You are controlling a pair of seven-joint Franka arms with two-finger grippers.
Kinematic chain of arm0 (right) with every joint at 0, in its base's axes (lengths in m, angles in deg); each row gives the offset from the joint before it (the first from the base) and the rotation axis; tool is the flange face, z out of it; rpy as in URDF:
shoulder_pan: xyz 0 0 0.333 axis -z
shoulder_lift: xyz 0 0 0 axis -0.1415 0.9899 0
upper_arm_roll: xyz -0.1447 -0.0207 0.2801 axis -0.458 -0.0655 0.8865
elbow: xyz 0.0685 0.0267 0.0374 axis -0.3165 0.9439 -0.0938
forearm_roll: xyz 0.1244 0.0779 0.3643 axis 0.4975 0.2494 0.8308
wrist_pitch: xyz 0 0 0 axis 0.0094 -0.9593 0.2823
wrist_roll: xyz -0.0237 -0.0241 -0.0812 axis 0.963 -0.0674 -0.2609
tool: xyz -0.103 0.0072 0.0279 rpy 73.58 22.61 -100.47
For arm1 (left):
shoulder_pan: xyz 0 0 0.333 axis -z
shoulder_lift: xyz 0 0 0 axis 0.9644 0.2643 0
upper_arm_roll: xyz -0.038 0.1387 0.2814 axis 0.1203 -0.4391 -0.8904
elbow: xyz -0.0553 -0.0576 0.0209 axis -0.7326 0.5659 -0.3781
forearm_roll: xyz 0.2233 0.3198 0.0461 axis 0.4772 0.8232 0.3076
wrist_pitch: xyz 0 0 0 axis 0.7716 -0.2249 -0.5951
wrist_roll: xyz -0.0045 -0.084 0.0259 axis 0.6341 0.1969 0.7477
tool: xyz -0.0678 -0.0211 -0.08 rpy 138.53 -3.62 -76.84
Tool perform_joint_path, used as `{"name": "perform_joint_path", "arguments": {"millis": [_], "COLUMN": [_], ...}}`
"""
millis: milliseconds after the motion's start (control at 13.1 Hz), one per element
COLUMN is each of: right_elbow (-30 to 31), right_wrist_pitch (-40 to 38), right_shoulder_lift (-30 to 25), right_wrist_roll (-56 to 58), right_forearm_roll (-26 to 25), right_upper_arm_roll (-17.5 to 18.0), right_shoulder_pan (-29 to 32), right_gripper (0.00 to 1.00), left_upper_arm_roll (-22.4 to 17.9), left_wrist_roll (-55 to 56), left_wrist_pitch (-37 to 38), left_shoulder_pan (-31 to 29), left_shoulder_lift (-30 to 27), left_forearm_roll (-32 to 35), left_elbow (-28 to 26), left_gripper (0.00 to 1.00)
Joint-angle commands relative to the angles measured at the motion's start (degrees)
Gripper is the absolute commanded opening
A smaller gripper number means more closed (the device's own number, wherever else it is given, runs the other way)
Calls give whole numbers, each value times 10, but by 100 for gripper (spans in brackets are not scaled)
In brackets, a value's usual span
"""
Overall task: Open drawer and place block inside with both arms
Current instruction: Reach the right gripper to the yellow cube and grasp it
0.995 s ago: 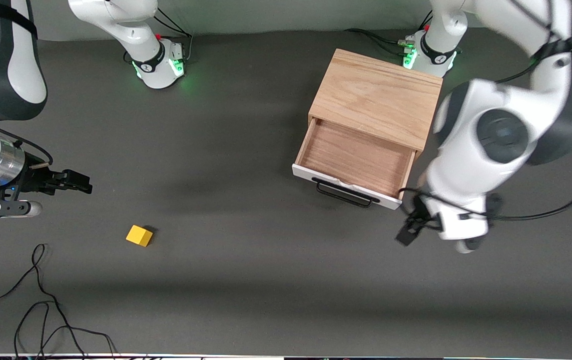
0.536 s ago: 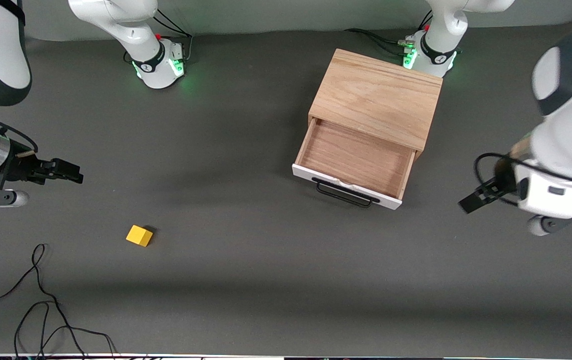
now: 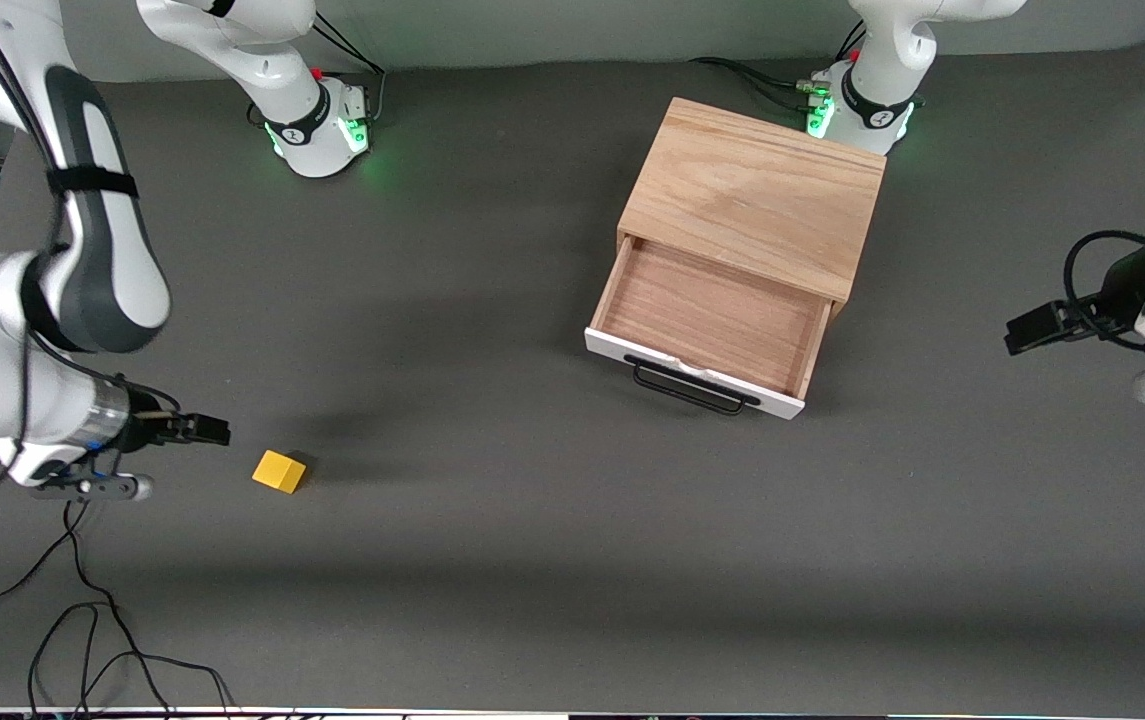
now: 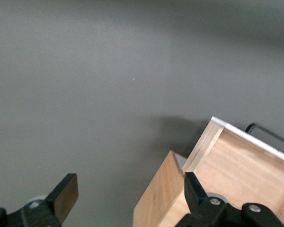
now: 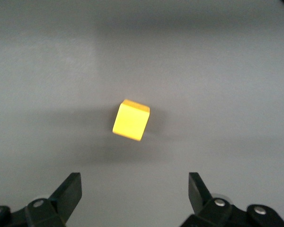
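Drawer [image 3: 710, 318] open, yellow block [image 3: 278, 471] on table.

Even overhead light, soft shadows, wrist views slightly blurred.

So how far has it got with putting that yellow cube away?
The drawer already stands pulled open and empty. The block lies on the table, untouched. The right gripper hovers beside it, jaws open; the left gripper hangs over the table's end. Grasping, carrying and dropping in remain.
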Motion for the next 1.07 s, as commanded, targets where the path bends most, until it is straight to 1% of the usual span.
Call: {"name": "perform_joint_path", "arguments": {"millis": [0,77,230,306,383,613,689,919,995], "right_elbow": [31,30,31,29,31,31,31,27,27], "right_wrist_pitch": [71,77,105,107,117,132,147,172,182], "right_shoulder_lift": [25,42,70,84,91,103,109,125,131], "right_wrist_roll": [-44,-46,-47,-46,-46,-51,-52,-54,-55], "right_forearm_roll": [10,10,23,31,41,42,42,44,53], "right_upper_arm_roll": [0,0,0,0,0,0,0,0,0], "right_shoulder_pan": [-5,-5,-5,-4,-5,-4,-4,-2,0], "right_gripper": [100,100,100,100,100,100,100,100,100], "left_upper_arm_roll": [2,2,3,3,3,4,4,3,4], "left_wrist_roll": [-44,-45,-45,-47,-58,-74,-86,-88,-84], "left_wrist_pitch": [14,14,-9,-20,-30,-66,-66,-58,-57], "left_shoulder_pan": [-2,-6,-8,-8,-8,-7,-9,-8,-7], "left_shoulder_lift": [-29,-34,-51,-56,-63,-86,-90,-85,-83], "left_forearm_roll": [16,15,15,15,15,15,15,8,8], "left_elbow": [-31,-38,-60,-65,-72,-110,-115,-101,-98], "left_gripper": [100,100,100,100,100,100,100,100,100]}}
